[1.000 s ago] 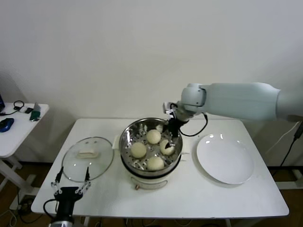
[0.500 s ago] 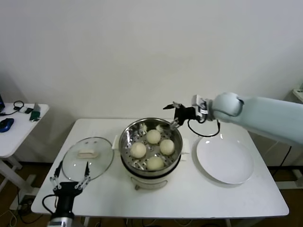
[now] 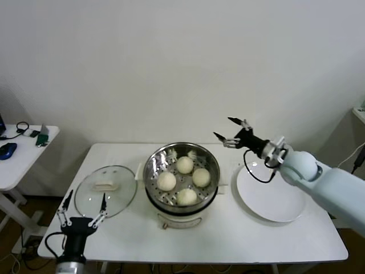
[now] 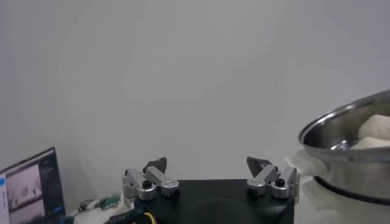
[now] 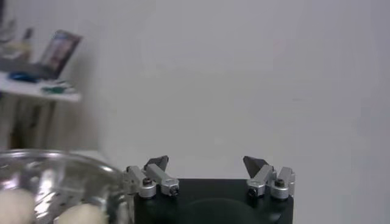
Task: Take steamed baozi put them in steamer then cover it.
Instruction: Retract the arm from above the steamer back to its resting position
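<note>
The steel steamer [image 3: 156,159] stands mid-table on its cream base, and several cream-white baozi [image 3: 185,164] lie on its perforated tray. Its rim [image 4: 341,119] shows in the left wrist view and a baozi [image 5: 83,214] in the right wrist view. My right gripper [image 3: 230,131] is open and empty, raised to the right of the steamer, above the gap between it and the white plate [image 3: 274,191]. My left gripper [image 3: 82,206] is open and empty at the table's front left edge, just in front of the glass lid [image 3: 106,191]. Both pairs of fingertips [image 4: 158,164] [image 5: 158,162] stand wide apart.
The glass lid with a cream handle lies flat left of the steamer. A small white side table [image 3: 20,154] with a mouse and cables stands off to the left. A white wall is behind.
My right gripper has lifted out of the steamer and swung right and up, leaving a baozi on the tray. The left gripper has risen slightly.
</note>
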You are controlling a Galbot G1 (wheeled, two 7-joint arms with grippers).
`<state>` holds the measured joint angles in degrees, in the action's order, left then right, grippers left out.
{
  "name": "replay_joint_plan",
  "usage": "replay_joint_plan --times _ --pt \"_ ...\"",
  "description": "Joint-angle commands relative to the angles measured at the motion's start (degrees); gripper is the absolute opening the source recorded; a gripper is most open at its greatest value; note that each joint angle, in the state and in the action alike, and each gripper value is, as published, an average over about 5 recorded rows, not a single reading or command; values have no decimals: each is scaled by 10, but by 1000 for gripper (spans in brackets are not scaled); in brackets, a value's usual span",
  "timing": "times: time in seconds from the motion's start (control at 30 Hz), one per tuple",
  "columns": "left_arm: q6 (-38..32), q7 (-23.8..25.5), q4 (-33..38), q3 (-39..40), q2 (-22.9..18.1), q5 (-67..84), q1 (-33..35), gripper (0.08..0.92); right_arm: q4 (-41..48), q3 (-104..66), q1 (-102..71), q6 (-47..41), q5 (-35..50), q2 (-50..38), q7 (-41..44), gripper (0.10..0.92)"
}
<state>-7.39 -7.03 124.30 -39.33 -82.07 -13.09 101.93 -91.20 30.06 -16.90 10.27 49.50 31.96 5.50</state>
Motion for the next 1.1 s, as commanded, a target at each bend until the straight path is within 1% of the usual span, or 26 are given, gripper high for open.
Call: replay_joint_plan --times 0.03,0.17,0.27,0.33,0.4,0.5,0.63,0.83,1.1 --pt "60 1 31 -4 -2 -190 5 823 -20 -431 -410 42 -61 61 -73 823" --pt "106 1 25 -9 11 -298 -8 823 -22 -504 -470 21 -108 113 -88 823" --pt "98 15 3 -22 28 -432 -31 823 -31 -546 -508 -12 -143 141 -109 823" --pt "84 31 -11 -30 37 -524 -47 823 -38 -569 -529 -31 -152 157 -115 823" --pt "88 47 -24 -27 48 -581 -60 823 -44 -592 -549 -45 -153 173 -112 823" --pt "102 53 -50 -13 66 -609 -75 823 -52 -621 -574 -86 -154 187 -94 823" --pt "117 47 -91 1 80 -621 -94 823 -70 -647 -602 -135 -159 192 -69 823" --pt "122 36 -184 25 88 -613 -149 823 -87 -670 -637 -140 -175 199 -59 823" --pt "105 26 -292 46 102 -636 -228 823 -102 -697 -674 -130 -194 220 -56 823"
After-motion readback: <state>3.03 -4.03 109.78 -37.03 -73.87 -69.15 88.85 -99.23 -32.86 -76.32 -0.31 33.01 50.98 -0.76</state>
